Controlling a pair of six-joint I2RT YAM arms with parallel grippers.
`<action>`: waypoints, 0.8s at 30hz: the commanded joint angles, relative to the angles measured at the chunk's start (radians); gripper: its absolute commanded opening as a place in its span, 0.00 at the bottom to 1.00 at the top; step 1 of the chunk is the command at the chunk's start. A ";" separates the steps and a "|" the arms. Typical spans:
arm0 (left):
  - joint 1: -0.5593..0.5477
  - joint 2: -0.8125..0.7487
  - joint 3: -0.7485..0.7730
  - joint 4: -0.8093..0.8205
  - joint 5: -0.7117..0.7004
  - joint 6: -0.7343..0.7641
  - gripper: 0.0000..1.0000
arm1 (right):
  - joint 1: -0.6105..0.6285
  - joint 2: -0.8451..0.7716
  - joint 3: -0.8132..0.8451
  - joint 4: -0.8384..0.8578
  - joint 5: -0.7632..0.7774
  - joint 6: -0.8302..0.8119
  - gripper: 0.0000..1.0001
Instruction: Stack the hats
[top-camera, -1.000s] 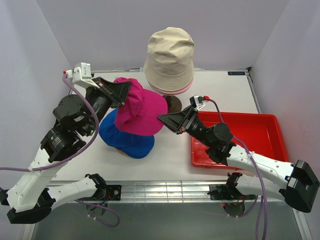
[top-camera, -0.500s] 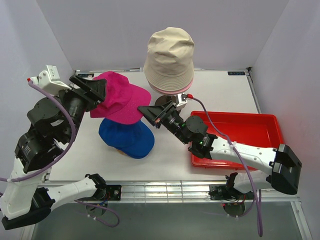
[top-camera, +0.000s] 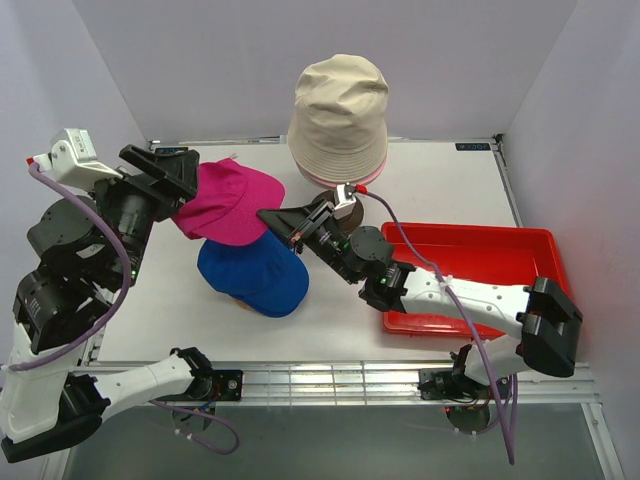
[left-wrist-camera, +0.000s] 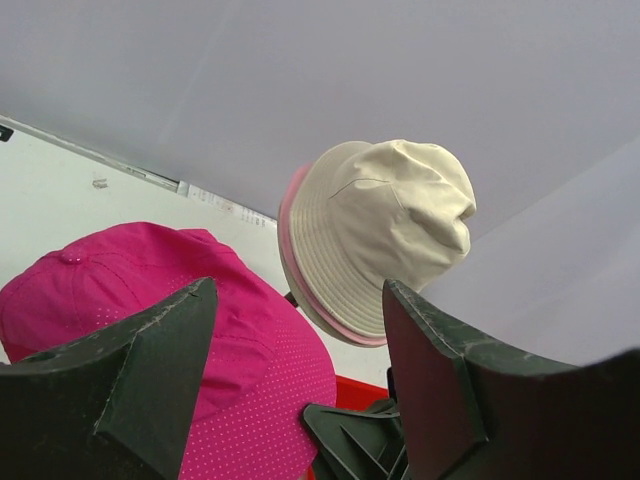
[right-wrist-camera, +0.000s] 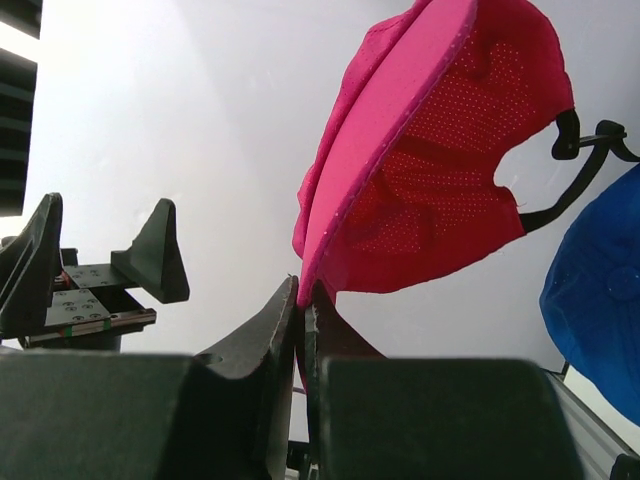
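The magenta cap (top-camera: 228, 200) hangs in the air above the blue cap (top-camera: 252, 277), which rests on the table. My right gripper (top-camera: 268, 217) is shut on the magenta cap's brim edge (right-wrist-camera: 330, 225); the cap's inside faces the right wrist camera. My left gripper (top-camera: 183, 186) stands open at the cap's left side, with nothing between its fingers (left-wrist-camera: 160, 360). At the back, the beige bucket hat (top-camera: 338, 110) sits on top of the pink bucket hat, of which only the rim (top-camera: 345, 181) shows. The left wrist view holds the magenta cap (left-wrist-camera: 130, 290) and the beige hat (left-wrist-camera: 385, 225).
A red tray (top-camera: 520, 250) lies at the right of the table, under my right arm. A dark round stand base (top-camera: 349, 208) sits below the stacked bucket hats. White walls close in the table at the back and both sides.
My left gripper has opened, let go of the magenta cap and drawn back to the left. My right gripper, still shut on the brim, has carried the cap left.
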 joint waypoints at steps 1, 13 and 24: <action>-0.003 -0.004 -0.020 0.008 0.023 0.018 0.77 | 0.008 0.038 -0.001 0.145 -0.009 0.025 0.08; -0.003 -0.014 0.000 0.012 0.040 0.038 0.78 | 0.017 0.210 0.071 0.314 -0.035 -0.012 0.08; -0.004 -0.013 0.003 0.014 0.043 0.056 0.79 | 0.017 0.246 0.186 0.257 -0.053 -0.073 0.08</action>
